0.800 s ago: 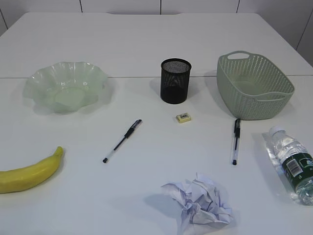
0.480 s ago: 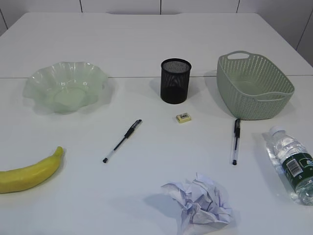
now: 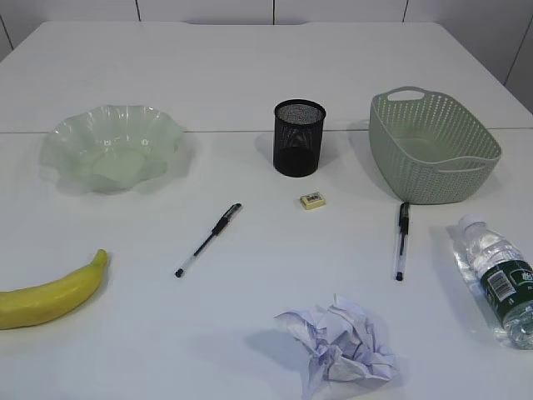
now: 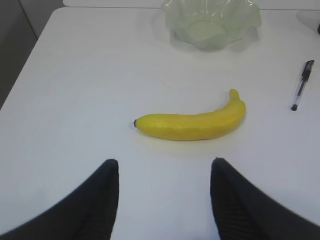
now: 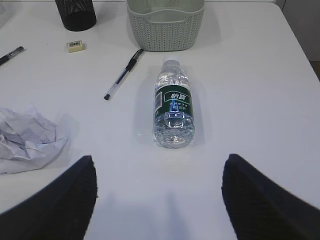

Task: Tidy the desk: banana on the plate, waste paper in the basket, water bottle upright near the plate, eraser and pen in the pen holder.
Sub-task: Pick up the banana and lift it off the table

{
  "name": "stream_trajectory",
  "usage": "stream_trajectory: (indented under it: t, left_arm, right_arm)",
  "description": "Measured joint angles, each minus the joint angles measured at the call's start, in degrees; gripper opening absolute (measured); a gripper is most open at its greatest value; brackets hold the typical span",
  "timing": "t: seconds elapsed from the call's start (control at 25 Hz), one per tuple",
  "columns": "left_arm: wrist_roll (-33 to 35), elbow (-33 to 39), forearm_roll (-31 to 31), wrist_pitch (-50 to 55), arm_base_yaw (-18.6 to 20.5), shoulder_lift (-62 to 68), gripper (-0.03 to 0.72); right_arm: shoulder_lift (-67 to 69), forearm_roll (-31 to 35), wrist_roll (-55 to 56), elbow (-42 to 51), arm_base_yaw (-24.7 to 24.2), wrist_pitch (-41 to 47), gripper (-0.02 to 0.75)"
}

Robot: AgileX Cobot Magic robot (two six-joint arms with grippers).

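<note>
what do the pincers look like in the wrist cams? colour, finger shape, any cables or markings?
Only the fingers show. The left pincer has two black, matte fingers, broad at the base and narrowing to rounded tips; the right-hand one carries a faint ribbed texture. The right pincer has the same black, tapered, rounded fingers. No cables or markings are visible. The exterior view shows neither arm.

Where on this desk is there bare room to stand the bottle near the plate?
Bare table lies between the plate and the pen holder, and in front of the plate down to the banana and the left pen. It is crowded on the right, around the basket, right pen and bottle.
</note>
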Motion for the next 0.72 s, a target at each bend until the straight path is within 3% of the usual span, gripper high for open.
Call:
stream_trajectory:
  t: [0.56, 0.72]
  left_arm:
    - [0.2, 0.0, 0.0, -0.1, 0.0, 0.0, 0.423]
    - [5.4, -2.1, 0.0, -0.4, 0.0, 0.7, 0.416]
  right_arm:
    - [0.0, 0.0, 0.0, 0.0, 0.0, 0.0, 0.587]
    - [0.0, 1.4, 0.0, 0.0, 0.0, 0.0, 0.587]
